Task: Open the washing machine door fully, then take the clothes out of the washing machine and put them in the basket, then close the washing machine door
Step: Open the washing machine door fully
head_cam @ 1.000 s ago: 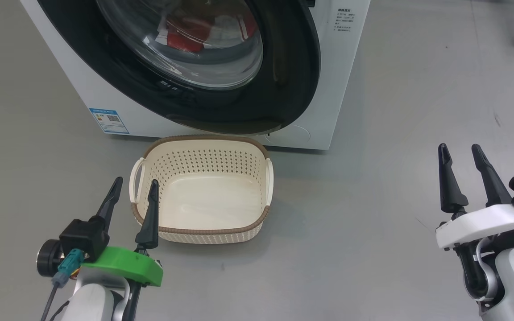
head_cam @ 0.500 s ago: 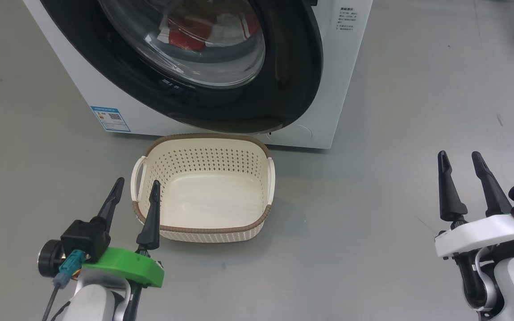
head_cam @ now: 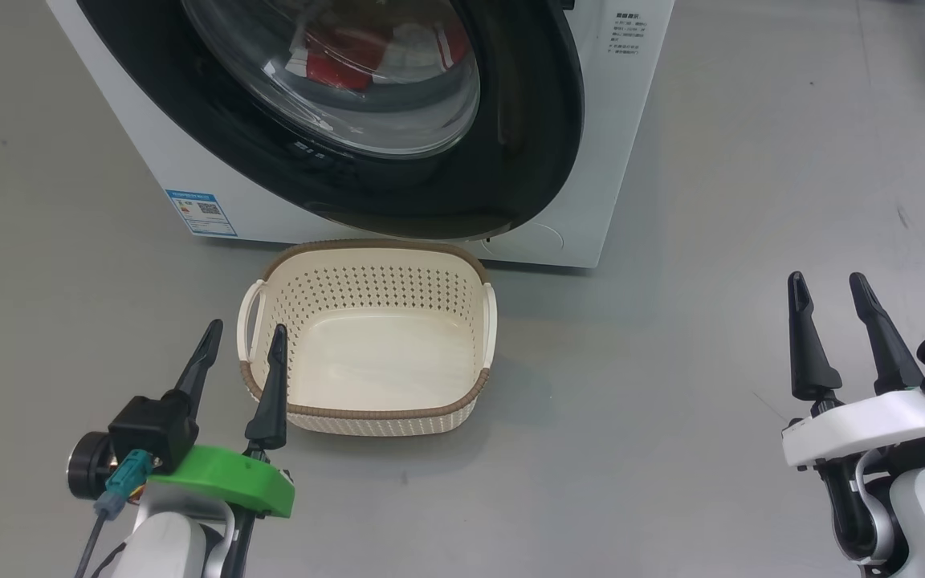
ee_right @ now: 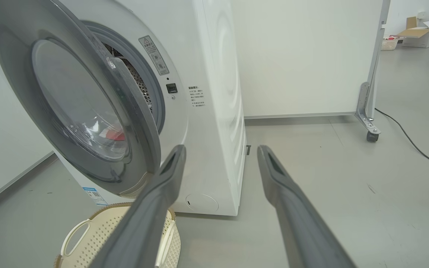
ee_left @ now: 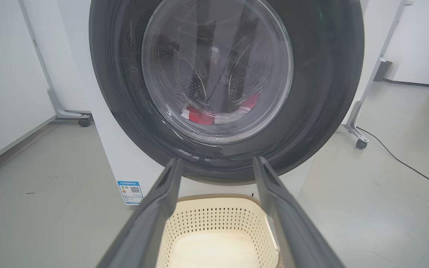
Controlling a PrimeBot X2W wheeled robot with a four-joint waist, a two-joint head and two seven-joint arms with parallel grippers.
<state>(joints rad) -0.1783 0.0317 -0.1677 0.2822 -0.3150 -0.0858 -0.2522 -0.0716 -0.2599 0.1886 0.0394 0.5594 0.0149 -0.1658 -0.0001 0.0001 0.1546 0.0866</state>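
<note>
Both spread: L gripper (head_cam: 246, 327), R gripper (head_cam: 825, 278); door (head_cam: 527, 120) ajar w/ clothes (head_cam: 338, 68) inside

The washing machine (head_cam: 615, 160) bears a blue label (head_cam: 201, 212) and printed notes (head_cam: 628, 30), too small to read.

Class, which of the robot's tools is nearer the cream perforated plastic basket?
Left. The left tool sits beside the cream perforated plastic basket, at its left handle; the right tool is far off to the basket's right.

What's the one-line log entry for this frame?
washing machine door: ajar | red clothes: inside drum | basket: empty | left gripper: open, empty | right gripper: open, empty
</note>
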